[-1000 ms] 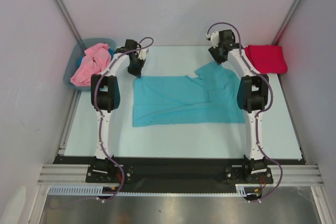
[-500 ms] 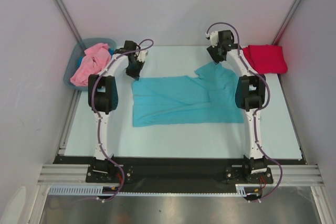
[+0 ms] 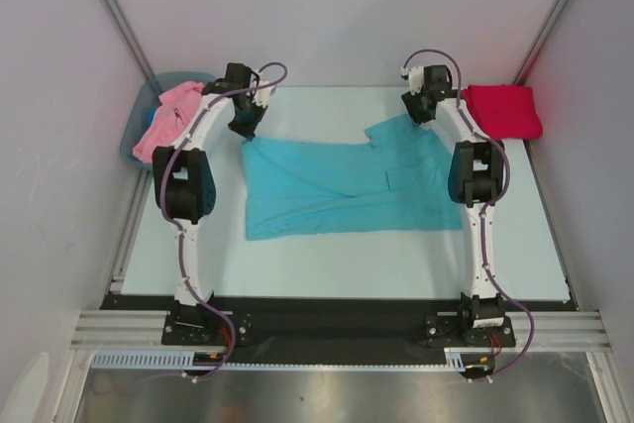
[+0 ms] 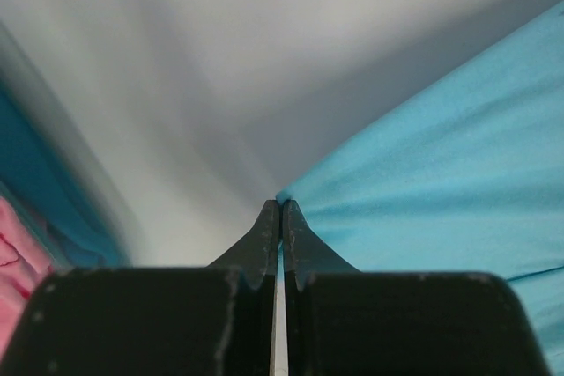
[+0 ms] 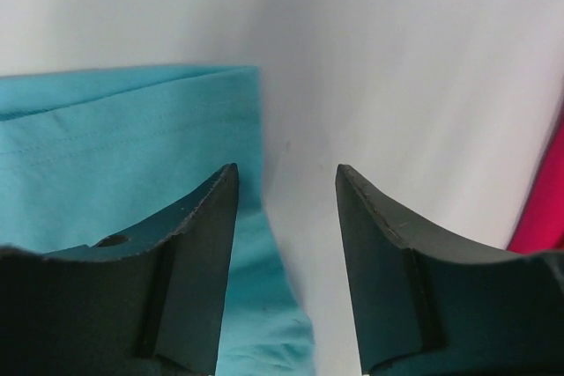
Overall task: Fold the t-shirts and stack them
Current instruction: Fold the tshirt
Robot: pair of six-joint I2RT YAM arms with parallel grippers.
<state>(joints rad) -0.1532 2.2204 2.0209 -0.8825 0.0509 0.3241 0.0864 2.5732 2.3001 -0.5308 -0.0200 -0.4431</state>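
The teal shirt [image 3: 337, 190] lies spread mid-counter [image 3: 337, 255]. The left gripper [image 4: 280, 209] is closed tight, pinching the shirt's far left corner. The right gripper [image 5: 286, 169] is partly open over the far right sleeve and holds nothing. The red shirt [image 3: 505, 111] lies at the far right corner, and the pink shirt [image 3: 168, 121] is in the bin [image 3: 178, 77].

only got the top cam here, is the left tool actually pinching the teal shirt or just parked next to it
observer: Left wrist view shows the left tool shut, a corner of the teal t-shirt pinched at its tips.
operator: and the right tool
observer: The right tool is open, gripping nothing.
operator: cloth under it
observer: The teal edge shows by one finger; the rest of the gap shows bare table.
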